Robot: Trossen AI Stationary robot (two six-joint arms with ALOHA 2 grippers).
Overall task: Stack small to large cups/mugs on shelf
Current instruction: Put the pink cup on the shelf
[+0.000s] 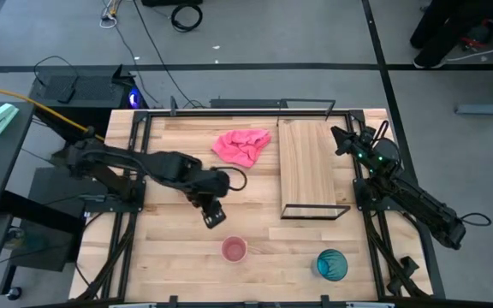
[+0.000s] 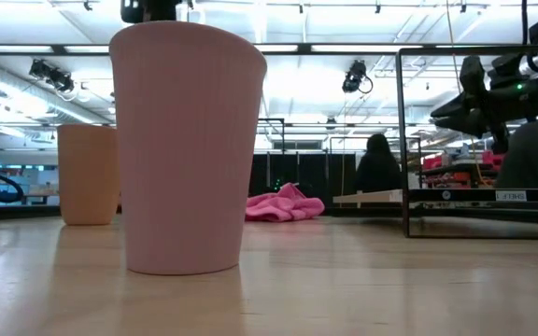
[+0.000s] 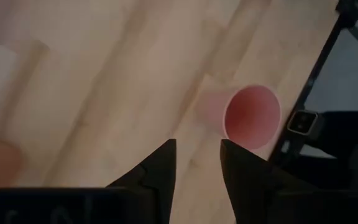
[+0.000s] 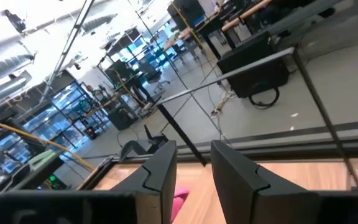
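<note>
Pink cup (image 1: 234, 250) upright, mouth up; left gripper (image 1: 213, 217) jaws slightly parted, empty.

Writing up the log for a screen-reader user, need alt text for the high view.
Seen from above, the left gripper hangs open over the wooden table, just short of the pink cup standing near the front edge. A teal cup stands to that cup's right, a pink cloth lies beside the empty shelf, and the right gripper waits by the shelf's far corner.
</note>
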